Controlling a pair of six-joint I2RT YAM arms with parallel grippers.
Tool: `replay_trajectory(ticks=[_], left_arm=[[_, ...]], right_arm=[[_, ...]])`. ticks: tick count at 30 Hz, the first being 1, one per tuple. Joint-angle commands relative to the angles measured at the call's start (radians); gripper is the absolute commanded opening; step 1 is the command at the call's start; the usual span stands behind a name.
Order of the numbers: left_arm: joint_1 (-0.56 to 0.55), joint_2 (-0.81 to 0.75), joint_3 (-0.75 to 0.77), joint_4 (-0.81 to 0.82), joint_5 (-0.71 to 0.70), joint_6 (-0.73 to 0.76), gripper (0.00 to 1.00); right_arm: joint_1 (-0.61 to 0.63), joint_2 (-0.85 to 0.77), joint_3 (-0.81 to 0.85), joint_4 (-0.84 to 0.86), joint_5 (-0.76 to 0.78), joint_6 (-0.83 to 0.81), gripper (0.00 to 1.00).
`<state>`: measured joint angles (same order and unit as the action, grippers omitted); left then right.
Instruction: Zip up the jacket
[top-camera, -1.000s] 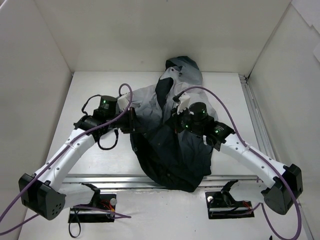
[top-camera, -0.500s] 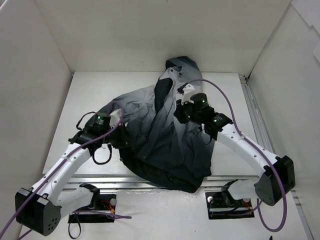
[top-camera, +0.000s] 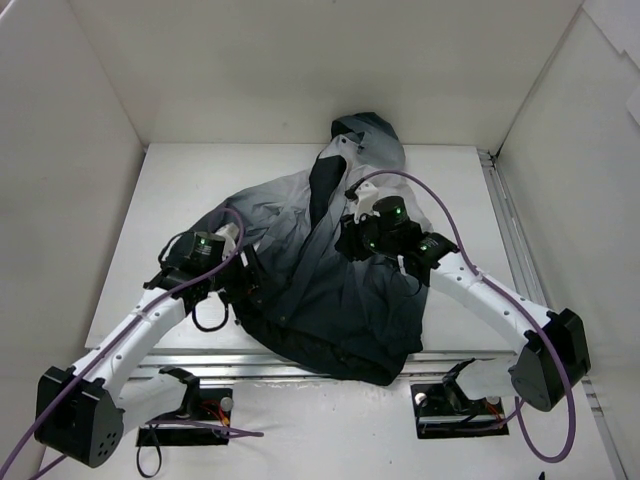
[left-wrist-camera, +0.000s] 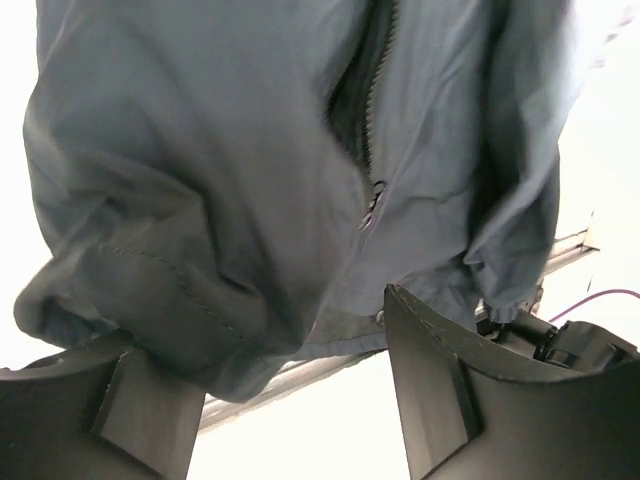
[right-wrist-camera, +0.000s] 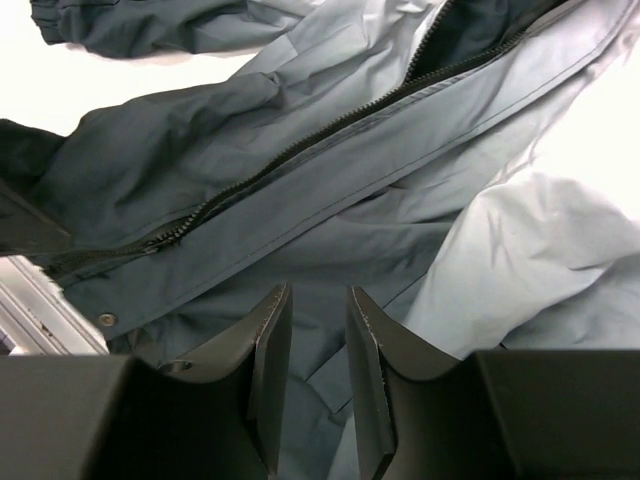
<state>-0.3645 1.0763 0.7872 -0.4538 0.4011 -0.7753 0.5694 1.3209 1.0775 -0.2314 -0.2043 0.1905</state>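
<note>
The jacket (top-camera: 330, 290) lies spread on the white table, hood (top-camera: 368, 135) at the far side and dark hem hanging over the near edge. Its dark zipper (right-wrist-camera: 330, 125) stands open along most of its length, with the slider (left-wrist-camera: 372, 203) low near the hem. My left gripper (top-camera: 245, 282) sits at the jacket's left edge; it (left-wrist-camera: 260, 330) is open, dark fabric draping by its left finger. My right gripper (top-camera: 352, 238) hovers over the jacket's chest; its jaws (right-wrist-camera: 315, 300) stand a narrow gap apart with nothing between them, fabric below.
A metal rail (top-camera: 180, 352) runs along the table's near edge and another rail (top-camera: 510, 230) along the right side. White walls close in the left, back and right. Purple cables (top-camera: 440, 195) loop above both arms.
Both grippers have opened and let go of the jacket. It was bunched and lifted; it now lies flatter and wider. The left gripper drew back toward the near left.
</note>
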Motion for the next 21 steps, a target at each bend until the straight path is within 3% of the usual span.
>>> replay_trajectory(ticks=[1, 8, 16, 21], left_arm=[[0.009, -0.045, -0.048, 0.05, -0.013, -0.065, 0.6], [0.009, -0.125, -0.195, 0.107, 0.064, -0.127, 0.58], [0.009, -0.188, -0.252, 0.127, 0.079, -0.127, 0.58], [0.009, -0.202, -0.318, 0.25, 0.094, -0.148, 0.57]], right_arm=[[0.017, -0.022, 0.016, 0.044, -0.043, 0.006, 0.26], [0.034, 0.049, 0.039, 0.046, -0.188, -0.022, 0.34], [0.075, 0.136, 0.059, 0.046, -0.319, -0.075, 0.41], [0.109, 0.202, 0.079, 0.049, -0.349, -0.089, 0.44]])
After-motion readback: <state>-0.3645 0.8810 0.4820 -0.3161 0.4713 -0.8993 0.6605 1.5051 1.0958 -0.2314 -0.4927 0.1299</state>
